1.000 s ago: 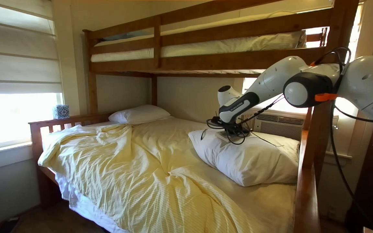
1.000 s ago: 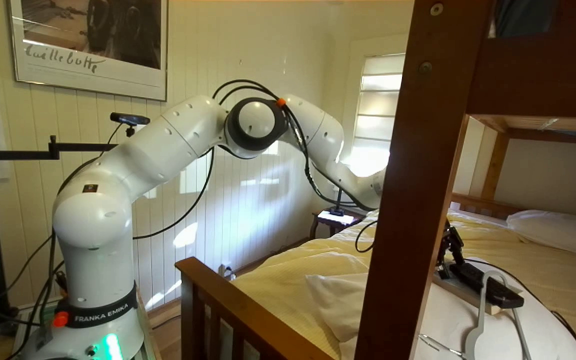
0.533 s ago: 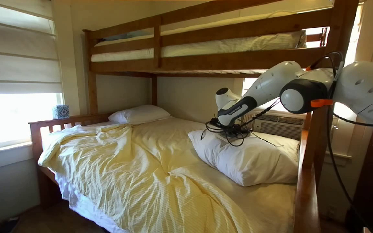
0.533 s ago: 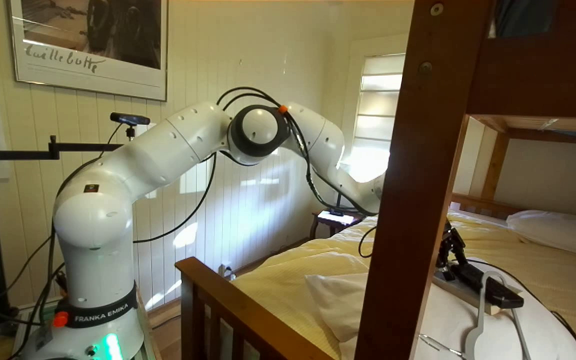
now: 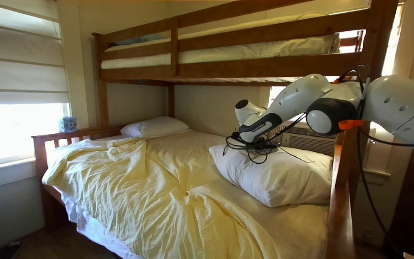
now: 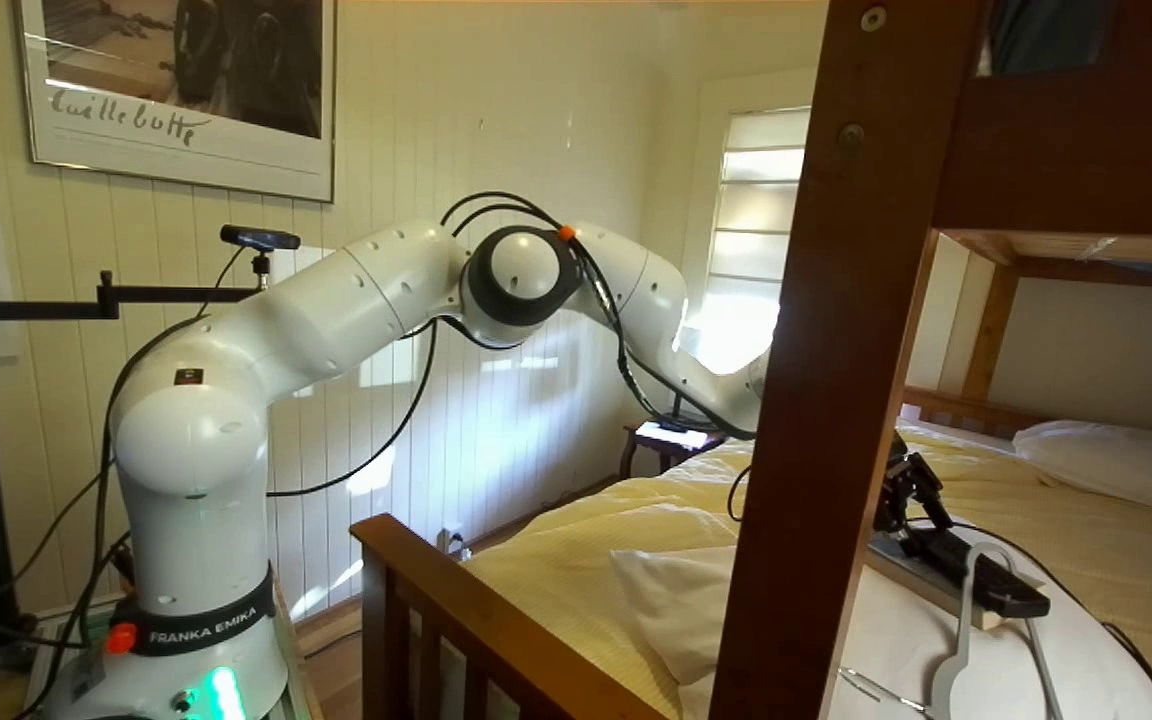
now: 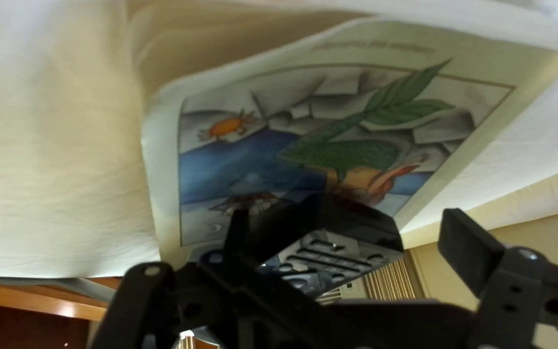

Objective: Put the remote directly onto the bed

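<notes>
Its elbow slightly lower now, the Panda arm [image 5: 293, 98] holds its gripper [image 7: 349, 232], fingers apart, beside the black remote [image 6: 981, 578] on an illustrated book [image 7: 317, 131], lower right in an exterior view; likely pre-grasp: straddle, then close.

Across the bed [image 5: 192, 158], from its open long side, an exterior view is looking toward the far wall [image 5: 214, 108]; it is standing well back and lower than the upper bunk [image 5: 246, 68], with the arm [image 5: 297, 94] showing at its right edge. At the bed's end, I'm finding an exterior view peering past a wooden post [image 6: 836, 360] that is looming very near and hiding part of the arm; it is facing toward the window [image 6: 753, 235]. Both exterior views are sharing the arm, the bed and the pillow [image 5: 275, 180] below the gripper [image 7: 349, 235]. The wrist view is aiming closely past the gripper at an illustrated book [image 7: 308, 145].
</notes>
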